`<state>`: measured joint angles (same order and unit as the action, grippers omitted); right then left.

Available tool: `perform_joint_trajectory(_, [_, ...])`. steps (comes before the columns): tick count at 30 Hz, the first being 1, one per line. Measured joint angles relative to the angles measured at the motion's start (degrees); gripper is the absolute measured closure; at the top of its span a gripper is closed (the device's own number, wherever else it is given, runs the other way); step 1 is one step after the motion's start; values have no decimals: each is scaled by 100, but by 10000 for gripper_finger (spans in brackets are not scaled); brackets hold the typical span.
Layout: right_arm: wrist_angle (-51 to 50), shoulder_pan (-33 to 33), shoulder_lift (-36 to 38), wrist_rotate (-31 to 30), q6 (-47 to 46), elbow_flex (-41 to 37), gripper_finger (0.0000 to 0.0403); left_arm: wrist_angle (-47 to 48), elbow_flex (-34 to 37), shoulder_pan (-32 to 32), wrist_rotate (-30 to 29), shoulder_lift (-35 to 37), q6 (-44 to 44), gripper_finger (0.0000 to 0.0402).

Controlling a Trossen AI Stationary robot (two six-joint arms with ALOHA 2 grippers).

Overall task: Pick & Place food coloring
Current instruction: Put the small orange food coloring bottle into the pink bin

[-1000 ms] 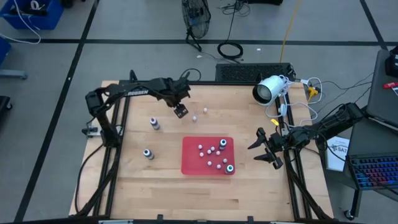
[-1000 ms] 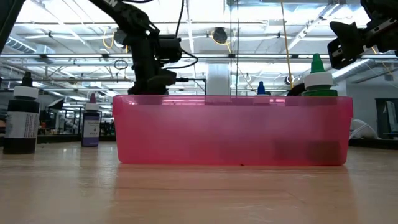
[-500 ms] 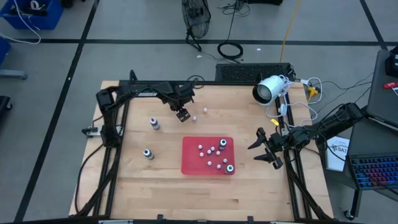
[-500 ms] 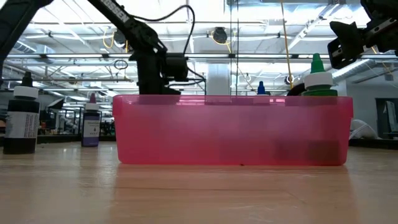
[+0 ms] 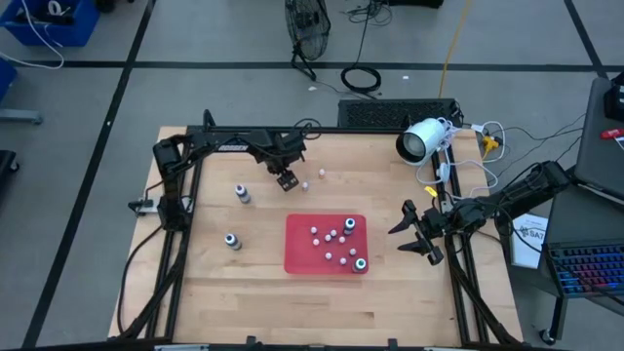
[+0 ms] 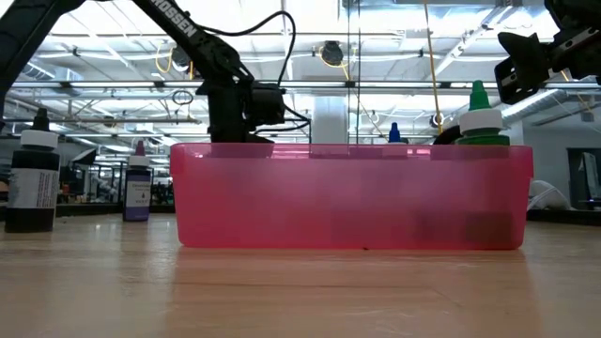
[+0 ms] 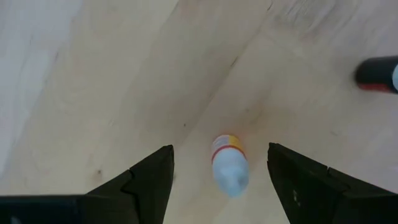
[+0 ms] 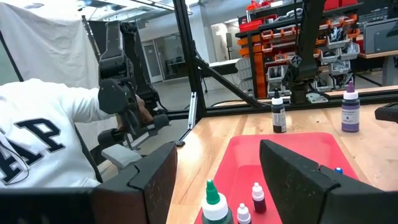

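- High view: the left tool [image 5: 286, 180] hangs over the far half of the table [image 5: 214, 283], just beside a tiny whitish bottle [image 5: 305, 184]; a second loose one [image 5: 322, 174] lies near it. Two grey bottles [image 5: 242, 194] stand well apart toward the left rail. The red tray [image 5: 297, 255] already holds a cluster of food coloring, the green-capped bottle [image 5: 361, 263] in its near right corner. The right tool [image 5: 417, 234] waits beside the tray's right edge.
- Low view: the tray wall [image 6: 347, 202] fills the middle, with the green-capped bottle [image 6: 481, 120] poking above the rim. Two darker bottles [image 6: 33, 183] stand at the left.
- Left wrist view: the tool's fingers [image 7: 146, 180] are spread and empty, and a small bottle [image 7: 229, 165] stands upright between them, untouched. My worry: a small standing bottle could tip over if the fingers close off-centre or come down unevenly.
- Right wrist view: this tool's fingers [image 8: 292, 174] are apart with nothing in them, looking over the tray [image 8: 292, 149]. A person in a white shirt [image 8: 43, 143] sits close by the table, so a wide swing could be a hazard.
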<state>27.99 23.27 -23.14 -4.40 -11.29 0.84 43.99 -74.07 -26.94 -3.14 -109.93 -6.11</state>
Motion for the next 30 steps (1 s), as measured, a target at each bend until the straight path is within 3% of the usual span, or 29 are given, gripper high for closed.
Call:
perform_joint_trajectory(9, [0, 0, 1, 0, 0, 0, 187, 66, -1, 0, -144, 0, 18, 156])
perform_joint_trajectory(22, [0, -1, 1, 0, 0, 0, 187, 21, -1, -5, -140, 0, 39, 307])
perform_joint_trajectory(30, [0, 1, 1, 0, 0, -2, 187, -16, -3, -5, -69, 0, 209, 330])
